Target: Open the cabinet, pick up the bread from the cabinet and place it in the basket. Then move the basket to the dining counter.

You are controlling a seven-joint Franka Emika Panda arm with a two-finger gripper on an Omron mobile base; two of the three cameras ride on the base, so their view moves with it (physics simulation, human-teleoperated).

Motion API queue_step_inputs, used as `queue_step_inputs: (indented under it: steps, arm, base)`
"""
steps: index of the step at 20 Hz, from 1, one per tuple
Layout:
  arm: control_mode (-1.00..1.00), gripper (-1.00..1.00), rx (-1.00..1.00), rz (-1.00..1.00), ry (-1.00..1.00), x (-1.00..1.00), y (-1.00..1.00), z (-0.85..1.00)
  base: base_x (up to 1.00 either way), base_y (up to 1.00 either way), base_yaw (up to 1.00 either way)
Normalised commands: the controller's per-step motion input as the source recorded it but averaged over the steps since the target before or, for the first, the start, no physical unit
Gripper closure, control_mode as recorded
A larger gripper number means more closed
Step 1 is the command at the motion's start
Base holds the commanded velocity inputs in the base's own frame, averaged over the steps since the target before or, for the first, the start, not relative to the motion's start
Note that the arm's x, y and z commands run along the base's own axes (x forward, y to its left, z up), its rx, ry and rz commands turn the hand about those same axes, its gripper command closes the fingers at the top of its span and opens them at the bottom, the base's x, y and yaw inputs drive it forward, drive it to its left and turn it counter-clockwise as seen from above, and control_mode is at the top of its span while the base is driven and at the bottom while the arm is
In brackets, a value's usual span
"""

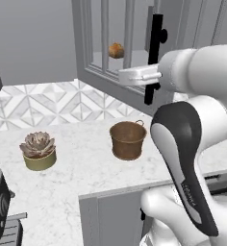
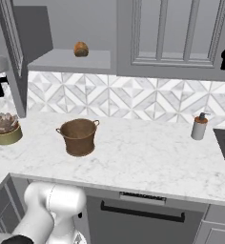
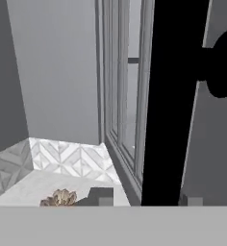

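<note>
Matt grey cabinet (image 1: 94,72) with glass panes, smooth brown basket (image 1: 128,140), veined marble counter (image 2: 148,157)

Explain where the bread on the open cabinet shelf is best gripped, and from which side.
Grip the bread across its rounded middle, coming in level from the open front of the cabinet. It sits alone on the shelf, free on both flanks, while the cabinet roof probably blocks a top-down approach.

A golden-brown bread (image 2: 81,48) sits on the pale grey shelf of the grey cabinet (image 2: 71,60), whose bar handle (image 1: 154,57) is black. At six o'clock from it, a brown basket (image 2: 78,136) stands on white, grey-veined marble (image 2: 148,157). Grey-and-white geometric tiles (image 2: 133,97) run behind; at nine o'clock, a pinkish succulent in an olive pot (image 1: 38,151).
</note>
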Motion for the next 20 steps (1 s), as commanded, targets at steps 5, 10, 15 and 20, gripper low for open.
queue_step_inputs:
  steps: [5, 10, 15, 20]
  arm:
    - [-1.00, 1.00, 0.28, -0.03, -0.08, -1.00, 0.16, -0.08]
    - [-1.00, 1.00, 0.37, -0.03, 0.05, -0.84, -0.70, -0.27]
    - [-1.00, 1.00, 0.55, 0.08, 0.05, -0.33, -1.00, -0.80]
    - [-1.00, 1.00, 0.58, 0.13, 0.00, -0.37, -1.00, -0.20]
  base:
    - [0.00, 0.00, 0.00]
    - [0.00, 0.00, 0.00]
    - [0.00, 0.00, 0.00]
    - [0.00, 0.00, 0.00]
